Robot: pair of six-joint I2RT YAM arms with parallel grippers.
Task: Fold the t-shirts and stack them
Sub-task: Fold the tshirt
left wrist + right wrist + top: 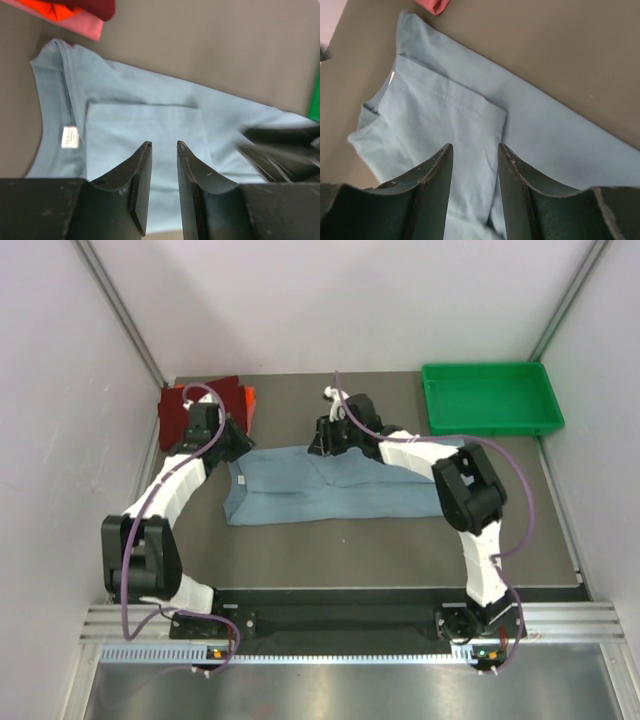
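A dusty grey-blue t-shirt (pixel 310 488) lies flat on the dark table, folded into a long strip with its collar to the left. A sleeve flap (pixel 145 127) is folded over its body, and a white label (pixel 70 137) shows at the neck. My left gripper (pixel 228 443) hovers at the collar end, open, with nothing between its fingers (pixel 163 144). My right gripper (pixel 325 443) hangs over the shirt's far edge near the middle, open and empty (pixel 475 146). A dark red t-shirt (pixel 195 405) lies folded at the far left with an orange t-shirt (pixel 247 400) beside it.
A green plastic tray (pixel 488 398) stands at the far right corner. Pale walls close in the table on the left, back and right. The right arm's elbow (pixel 468 488) rises over the shirt's right end.
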